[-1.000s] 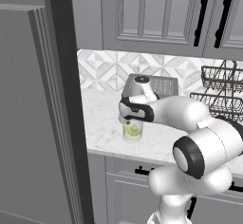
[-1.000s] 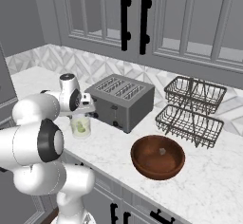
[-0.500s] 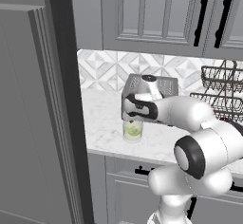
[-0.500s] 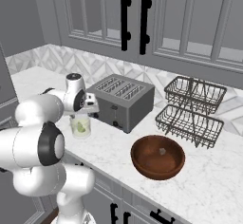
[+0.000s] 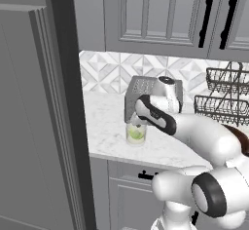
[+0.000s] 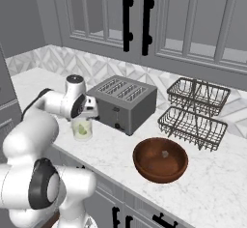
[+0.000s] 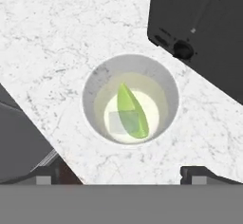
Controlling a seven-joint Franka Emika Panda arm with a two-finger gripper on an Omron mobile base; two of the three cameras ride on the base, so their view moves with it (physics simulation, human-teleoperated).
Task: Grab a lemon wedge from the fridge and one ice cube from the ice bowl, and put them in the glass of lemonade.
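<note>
The glass of lemonade stands on the white marble counter beside the toaster, directly under my hand. A yellow-green lemon wedge floats in it, with a pale square ice cube next to it. My gripper hovers open just above the glass, holding nothing, one fingertip on each side of the rim. From the right the gripper sits over the glass. The brown ice bowl holds a small pale cube. The dark grey fridge rises at the left.
A dark toaster stands right behind the glass, close to my hand. Two-tier wire baskets stand at the back right. Grey wall cabinets with black handles hang overhead. The counter's front edge runs just in front of the glass.
My jaws have spread a little wider over the glass. The hand has edged slightly toward the toaster. The glass has stayed put.
</note>
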